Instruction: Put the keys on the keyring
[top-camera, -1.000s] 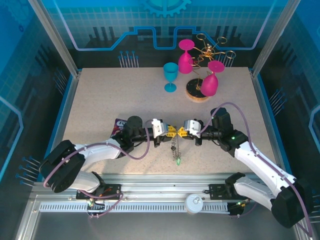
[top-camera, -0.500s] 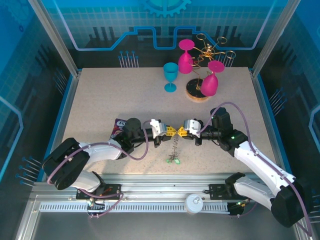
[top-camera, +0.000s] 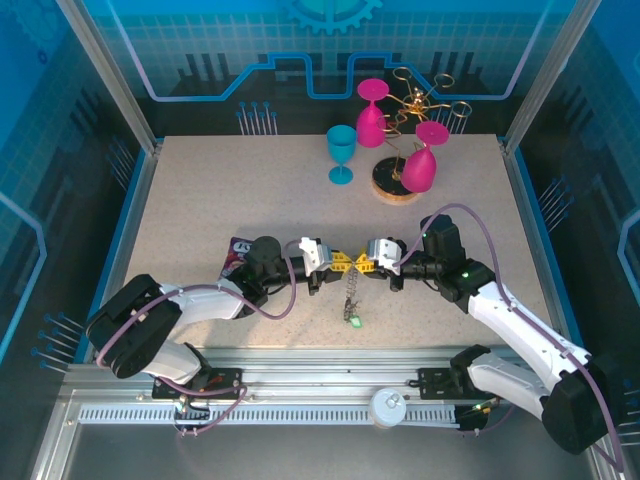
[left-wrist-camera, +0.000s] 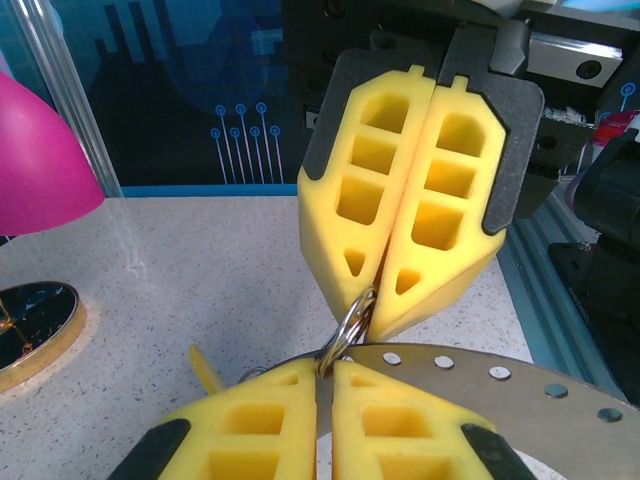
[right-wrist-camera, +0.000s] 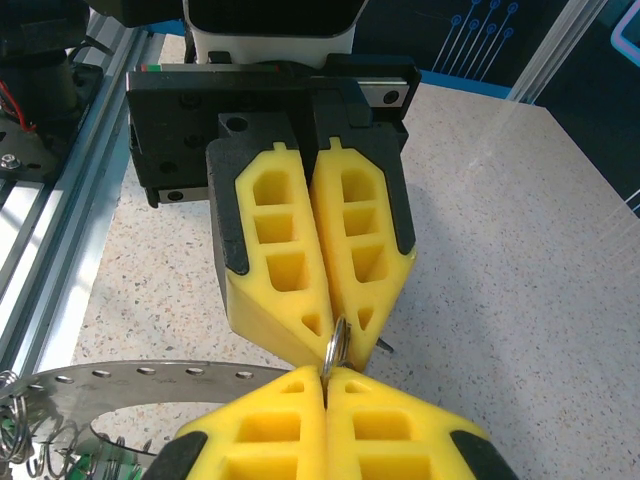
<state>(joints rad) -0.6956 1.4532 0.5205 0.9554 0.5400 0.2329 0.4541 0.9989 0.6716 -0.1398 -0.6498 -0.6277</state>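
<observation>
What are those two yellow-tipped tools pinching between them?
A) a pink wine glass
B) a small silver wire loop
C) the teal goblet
B: the left tool and right tool meet tip to tip, both shut on the small silver wire loop.

keyring (left-wrist-camera: 480, 385) cut off at lower edge, dangling keys (top-camera: 353, 312) too small to tell apart
</observation>
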